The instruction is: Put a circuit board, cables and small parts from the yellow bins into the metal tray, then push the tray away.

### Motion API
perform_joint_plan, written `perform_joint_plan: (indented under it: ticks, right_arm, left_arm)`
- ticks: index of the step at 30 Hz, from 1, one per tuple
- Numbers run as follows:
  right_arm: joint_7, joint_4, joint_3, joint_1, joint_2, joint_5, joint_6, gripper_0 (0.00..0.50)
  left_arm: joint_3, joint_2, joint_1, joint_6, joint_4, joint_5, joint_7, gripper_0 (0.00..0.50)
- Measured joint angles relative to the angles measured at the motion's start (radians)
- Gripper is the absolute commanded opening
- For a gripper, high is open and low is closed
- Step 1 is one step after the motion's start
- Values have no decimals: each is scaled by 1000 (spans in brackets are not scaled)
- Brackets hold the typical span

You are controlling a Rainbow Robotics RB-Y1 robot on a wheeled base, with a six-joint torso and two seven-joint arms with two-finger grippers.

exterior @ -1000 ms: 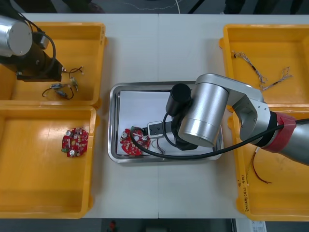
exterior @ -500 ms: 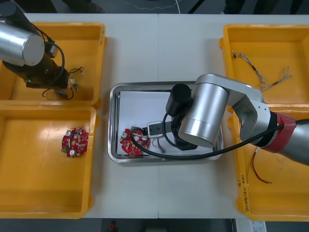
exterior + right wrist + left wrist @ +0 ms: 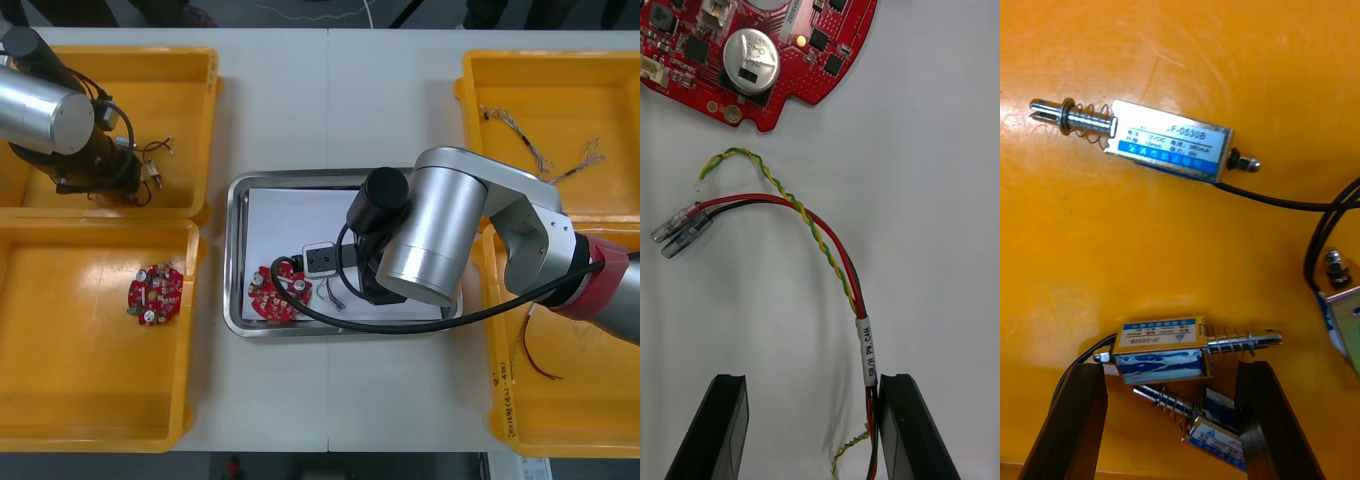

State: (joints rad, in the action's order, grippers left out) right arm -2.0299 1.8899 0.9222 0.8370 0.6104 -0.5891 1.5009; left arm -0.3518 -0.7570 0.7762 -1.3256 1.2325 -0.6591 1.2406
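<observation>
- The right gripper (image 3: 812, 382) hangs over the white lining of the shiny rectangular metal tray (image 3: 236, 250). Its 2 matte black fingers (image 3: 724, 427) stand apart, clamped on nothing.
- A thin cable of red, black and twisted yellow-green wires (image 3: 820, 232) lies on the lining. It wears a white printed sleeve, ends in 2 clear plugs and brushes the inner face of 1 finger.
- Just past the cable's ends lies a round red circuit board (image 3: 752, 52), dotted with black chips and a silver cylindrical can. In the front view it sits in the tray's near left corner.
- The left gripper (image 3: 1171, 371) is down in the far yellow plastic bin (image 3: 190, 80) on the robot's left, its fingers apart.
- A small boxy metal part (image 3: 1161, 352) with a blue label, a coil spring and a pin lies across the gap between those fingers, not gripped.
- Other boxy metal parts (image 3: 1165, 139) lie around it, trailing thin black leads (image 3: 1300, 201).
- A second red board (image 3: 153, 293) rests in the near left bin (image 3: 60, 400).
- The smooth light table (image 3: 330, 100) carries everything, and a dark floor (image 3: 300, 12) shows beyond its far edge.
</observation>
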Motion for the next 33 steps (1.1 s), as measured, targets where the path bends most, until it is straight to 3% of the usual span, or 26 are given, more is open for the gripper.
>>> perform_joint_plan:
  ticks: [22, 23, 24, 25, 27, 28, 29, 31, 33]
  right_arm:
    - [0, 98, -46, -52, 28, 12, 66, 500]
    - [0, 101, -47, -52, 28, 12, 67, 500]
    - [0, 103, -47, -53, 28, 12, 70, 500]
    - [0, 105, -47, -53, 28, 12, 71, 500]
    - [0, 107, -47, -53, 28, 12, 72, 500]
    - [0, 107, -47, -53, 28, 12, 72, 362]
    - [0, 107, -48, -53, 28, 12, 72, 189]
    - [0, 108, -48, -53, 28, 12, 74, 7]
    - [0, 108, -49, -53, 28, 12, 78, 0]
  left_arm:
    - [0, 0, -1, 68, -26, 16, 89, 500]
    - [0, 0, -1, 68, -26, 16, 89, 468]
    - [0, 0, -1, 68, -26, 16, 89, 307]
    - [0, 0, -1, 69, -26, 16, 89, 25]
    - [0, 0, -1, 70, -26, 16, 89, 0]
    - [0, 0, -1, 71, -26, 16, 89, 0]
    - [0, 0, -1, 71, -26, 17, 89, 0]
    - [0, 1, -2, 72, -27, 17, 89, 0]
    - [0, 1, -2, 72, -27, 17, 89, 0]
